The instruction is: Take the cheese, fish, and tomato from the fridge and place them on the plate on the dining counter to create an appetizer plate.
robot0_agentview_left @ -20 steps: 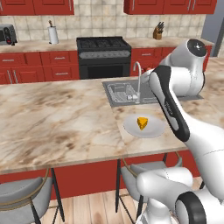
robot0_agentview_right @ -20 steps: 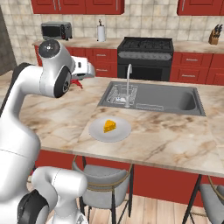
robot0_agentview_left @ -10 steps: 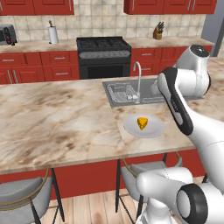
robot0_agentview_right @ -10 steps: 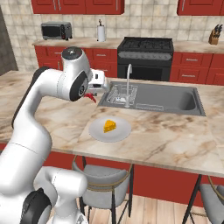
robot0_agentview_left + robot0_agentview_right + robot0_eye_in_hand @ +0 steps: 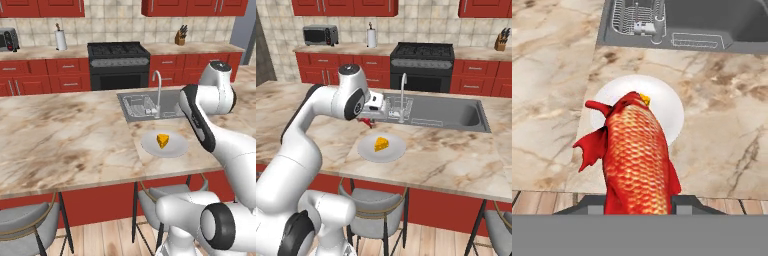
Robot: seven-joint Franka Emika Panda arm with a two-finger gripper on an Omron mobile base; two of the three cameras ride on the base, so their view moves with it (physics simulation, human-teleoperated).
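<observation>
one tool (image 5: pixel 639 200) gripping the fish (image 5: pixel 634 155), above plate (image 5: pixel 669 107) with cheese (image 5: pixel 381 144), no legible writing

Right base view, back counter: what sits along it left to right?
Toaster oven → paper towel roll → black stove → knife block.

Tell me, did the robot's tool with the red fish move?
Yes. In the right base view the tool carrying the fish has swung right, toward the faucet and above the plate.
</observation>
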